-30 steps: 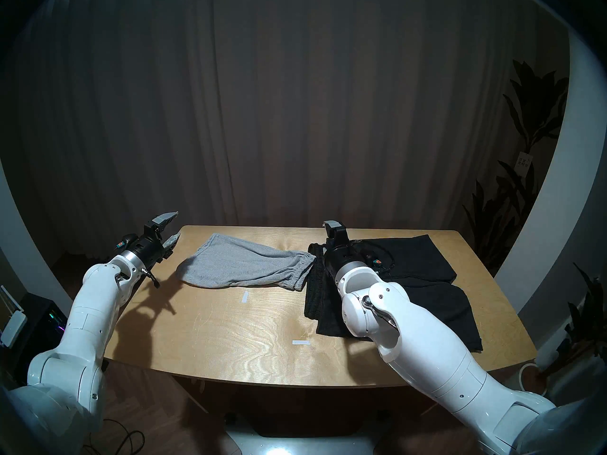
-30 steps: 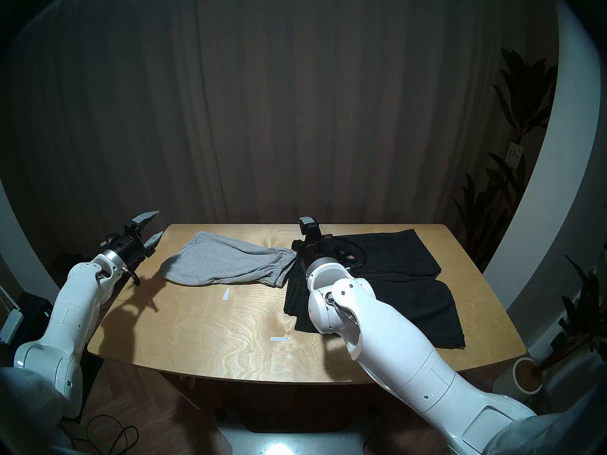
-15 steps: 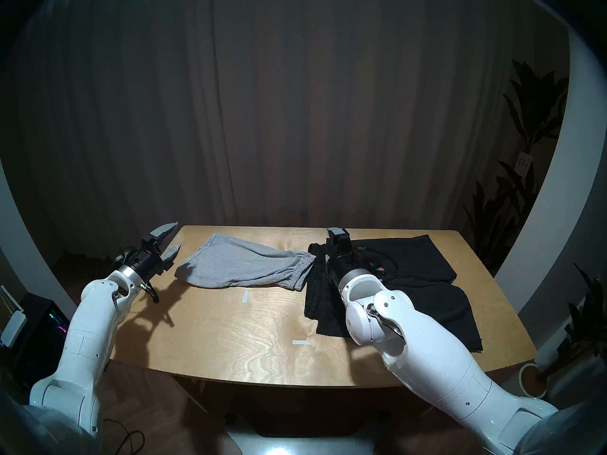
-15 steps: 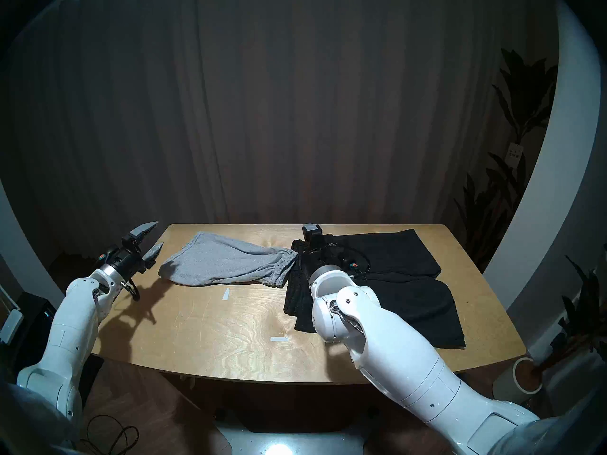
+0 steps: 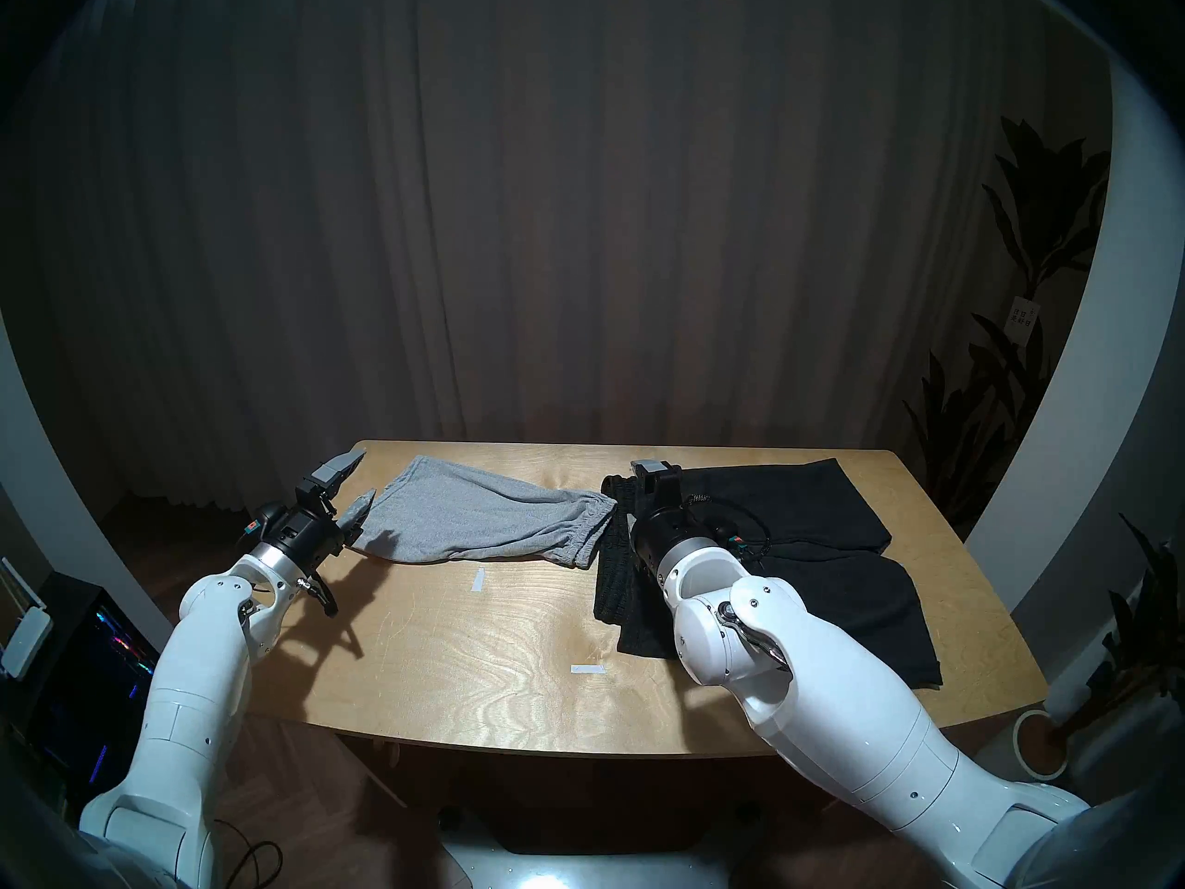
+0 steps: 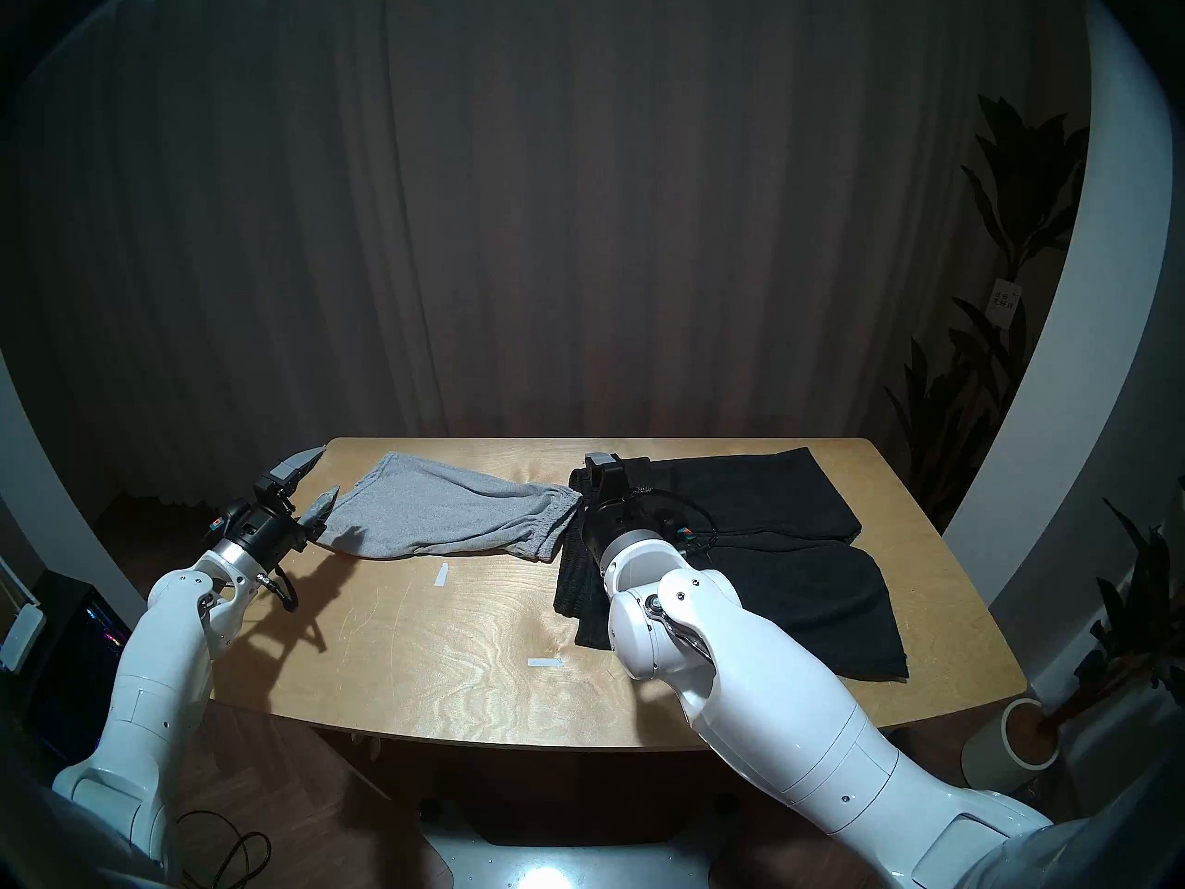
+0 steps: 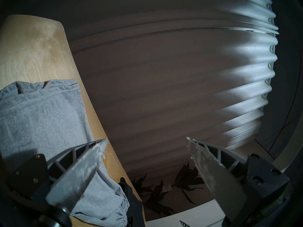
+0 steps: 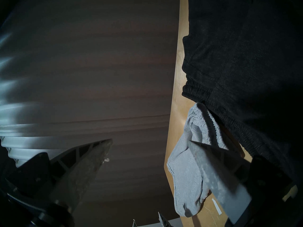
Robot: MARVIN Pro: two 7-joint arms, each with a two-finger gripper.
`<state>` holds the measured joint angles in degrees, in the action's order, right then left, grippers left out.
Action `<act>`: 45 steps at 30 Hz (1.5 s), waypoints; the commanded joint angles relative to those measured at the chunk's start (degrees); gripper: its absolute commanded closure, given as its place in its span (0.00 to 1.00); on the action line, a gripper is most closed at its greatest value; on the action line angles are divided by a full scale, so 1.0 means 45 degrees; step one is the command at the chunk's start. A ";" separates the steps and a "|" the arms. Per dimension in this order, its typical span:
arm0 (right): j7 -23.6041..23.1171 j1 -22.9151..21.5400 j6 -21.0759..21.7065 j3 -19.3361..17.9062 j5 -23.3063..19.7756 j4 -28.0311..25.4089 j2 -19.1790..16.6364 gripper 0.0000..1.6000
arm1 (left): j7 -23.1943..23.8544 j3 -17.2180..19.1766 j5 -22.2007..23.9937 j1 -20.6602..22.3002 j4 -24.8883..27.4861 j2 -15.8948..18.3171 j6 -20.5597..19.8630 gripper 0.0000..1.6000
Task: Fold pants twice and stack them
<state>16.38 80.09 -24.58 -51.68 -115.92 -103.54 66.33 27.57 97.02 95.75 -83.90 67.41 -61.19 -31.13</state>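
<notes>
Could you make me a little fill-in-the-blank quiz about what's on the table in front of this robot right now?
1. The grey shorts lie on the wooden table to the ____ of the black shorts, as the head camera sees them.
2. The left gripper, near the grey shorts' edge, has its jaws ____.
3. The right gripper holds ____.
4. The number of small white tape strips on the bare wood is ____.

Missing words: left; open; nothing; two

I see a dim room; overhead light pools on the wooden table (image 5: pixel 487 644), casting hard arm shadows. Fisheye rims darken, and the black shorts (image 8: pixel 246 58) lose detail.
</notes>
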 commanded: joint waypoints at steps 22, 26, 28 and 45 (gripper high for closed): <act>-0.0199 0.0106 0.0282 0.0126 -0.0635 -0.0299 0.0181 0.00 | -0.5344 0.1270 -0.0496 -0.2891 0.4639 -0.1392 0.3469 0.00; -0.0247 0.0105 0.0312 0.0116 -0.0706 -0.0330 0.0182 0.00 | -0.6513 0.1443 -0.0464 -0.2967 0.5134 -0.1744 0.4035 0.00; -0.0301 0.0114 0.0310 0.0109 -0.0740 -0.0348 0.0191 0.00 | -0.6998 0.1569 -0.0448 -0.3008 0.5378 -0.1940 0.4409 0.00; -0.0908 0.0244 0.0262 -0.0012 -0.0878 -0.0362 0.0236 0.00 | -1.1895 0.1800 0.0520 -0.2314 0.6210 -0.2484 0.5630 0.00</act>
<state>14.13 81.12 -23.10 -51.37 -120.17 -103.84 66.78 -20.29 104.96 95.96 -97.48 93.45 -72.45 -6.50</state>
